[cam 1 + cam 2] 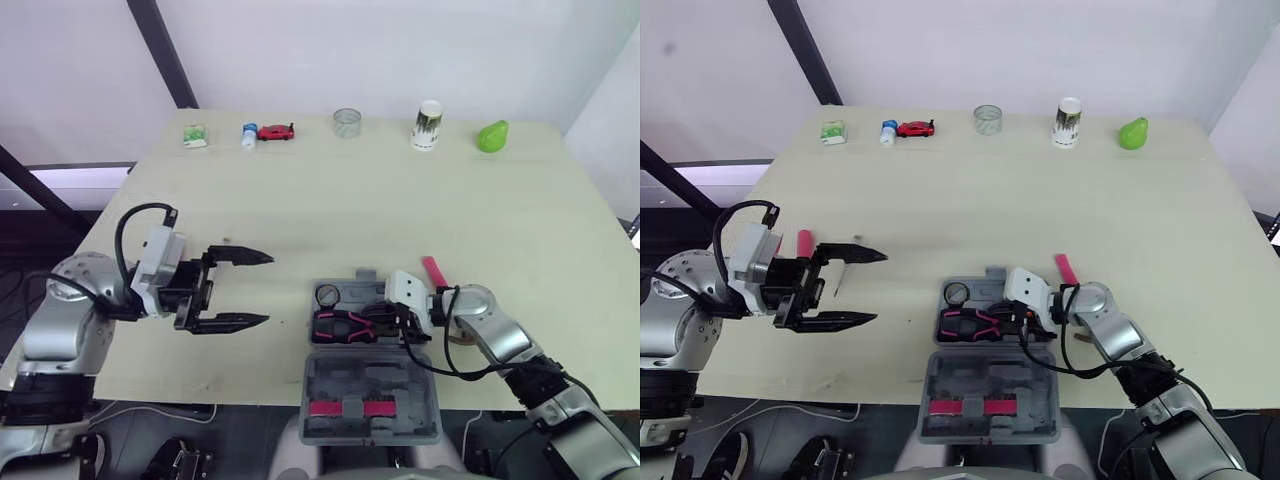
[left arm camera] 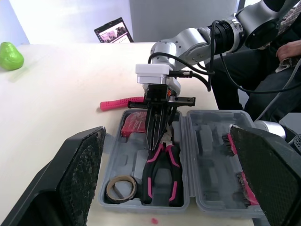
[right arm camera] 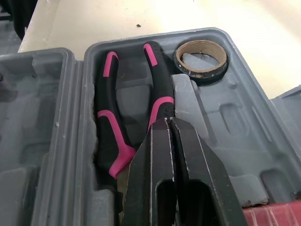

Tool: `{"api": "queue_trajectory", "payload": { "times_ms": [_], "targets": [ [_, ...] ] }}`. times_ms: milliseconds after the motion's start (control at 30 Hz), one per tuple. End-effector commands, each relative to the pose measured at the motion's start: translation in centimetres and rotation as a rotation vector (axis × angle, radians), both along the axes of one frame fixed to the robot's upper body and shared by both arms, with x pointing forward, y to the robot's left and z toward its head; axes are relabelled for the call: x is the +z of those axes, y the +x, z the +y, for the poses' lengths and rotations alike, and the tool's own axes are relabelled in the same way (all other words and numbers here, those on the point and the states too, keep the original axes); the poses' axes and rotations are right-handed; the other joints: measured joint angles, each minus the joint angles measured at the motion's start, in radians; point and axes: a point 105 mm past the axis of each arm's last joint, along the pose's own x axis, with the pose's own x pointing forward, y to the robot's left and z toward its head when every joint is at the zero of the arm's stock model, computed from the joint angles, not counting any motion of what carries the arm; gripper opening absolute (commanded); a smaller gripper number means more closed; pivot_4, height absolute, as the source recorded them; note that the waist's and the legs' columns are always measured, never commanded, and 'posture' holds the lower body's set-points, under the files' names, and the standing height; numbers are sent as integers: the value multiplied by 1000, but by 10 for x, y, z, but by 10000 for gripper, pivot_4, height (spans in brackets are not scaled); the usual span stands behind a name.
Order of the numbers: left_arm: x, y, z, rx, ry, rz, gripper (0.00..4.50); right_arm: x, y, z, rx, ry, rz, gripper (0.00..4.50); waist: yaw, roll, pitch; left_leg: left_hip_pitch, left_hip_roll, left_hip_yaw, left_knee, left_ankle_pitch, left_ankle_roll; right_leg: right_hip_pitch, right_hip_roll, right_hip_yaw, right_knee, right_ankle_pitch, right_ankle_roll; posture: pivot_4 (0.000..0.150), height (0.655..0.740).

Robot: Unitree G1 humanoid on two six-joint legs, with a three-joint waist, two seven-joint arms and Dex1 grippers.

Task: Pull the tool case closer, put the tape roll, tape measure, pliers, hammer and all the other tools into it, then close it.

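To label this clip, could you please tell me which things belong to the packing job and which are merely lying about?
Job: tool case, pliers, tape roll, pink-handled tool beside the case.
Lying about: toy car, glass, paper cup, green pear, green packet, small bottle.

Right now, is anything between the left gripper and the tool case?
Nothing visible: bare table lies between the open left gripper and the tool case. The shut right gripper sits inside, over the pliers.
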Motion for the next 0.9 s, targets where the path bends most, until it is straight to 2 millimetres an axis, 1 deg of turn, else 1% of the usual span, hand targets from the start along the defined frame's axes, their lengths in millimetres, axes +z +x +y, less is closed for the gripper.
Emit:
{"api": "queue_trajectory", "payload": {
  "times_ms": [33,100,133,200,300,367,467,533,667,767,833,900],
  "targets": [
    [2,0,-2,-15,16,-25,45000,-44,-5,-18,-43,-147,91,882,0,0,-1,1,0,0,0,0,0,1,0,0,0,0,0,1500,7400],
    [0,2,-2,-7,16,-34,45000,-61,-13,-26,-18,-219,133,882,1,0,-1,5,0,0,0,0,0,4,0,0,0,0,0,1500,7400],
    [-1,3,-3,-6,13,-35,45000,-70,-15,-31,-19,-256,144,882,0,0,-1,10,0,1,-1,0,0,9,0,1,0,0,0,1500,7400],
    [-3,2,-3,-8,12,-32,45000,-81,-18,-36,-10,-304,150,882,1,-2,-4,20,0,3,-3,0,0,18,0,1,-1,-1,-1,1500,7400],
    [-6,2,-4,-12,12,-23,45000,-92,-23,-41,8,-359,161,882,3,-3,-11,33,0,3,-7,0,0,28,0,3,-2,-3,-5,1500,7400],
    [-9,2,-4,-8,14,-20,45000,-96,-25,-42,16,-380,154,882,3,-3,-20,34,0,3,-9,0,0,28,-1,3,-2,-3,-5,1500,7400],
    [-14,3,-3,9,26,-14,45000,-93,-22,-35,-2,-332,135,882,3,-7,-25,38,0,2,-11,0,0,30,-1,4,-2,-4,-6,1500,7400],
    [-18,3,-3,21,31,-8,45000,-86,-19,-32,-10,-295,111,882,3,-8,-25,46,0,4,-14,0,0,36,-1,7,-3,-4,-7,1500,7400],
    [-22,5,-2,56,27,13,45000,-59,-7,-23,-61,-158,47,882,4,-7,-25,47,0,5,-16,0,0,35,-1,8,-3,-4,-7,1500,7400],
    [-24,7,-1,92,1,45,45000,-25,1,-18,-110,3,9,882,5,-8,-24,46,1,5,-16,0,0,34,-1,8,-4,-4,-7,1500,7400],
    [-25,10,2,132,-25,50,45000,-6,3,-20,-126,75,-36,882,7,-3,-18,42,0,5,-16,0,0,33,-2,8,-5,-4,-7,1500,7400],
    [-25,10,4,156,-48,67,45000,12,4,-24,-147,138,-73,882,6,-1,-17,38,0,5,-16,0,0,29,-2,8,-6,-4,-7,1500,7400]
  ]
}}
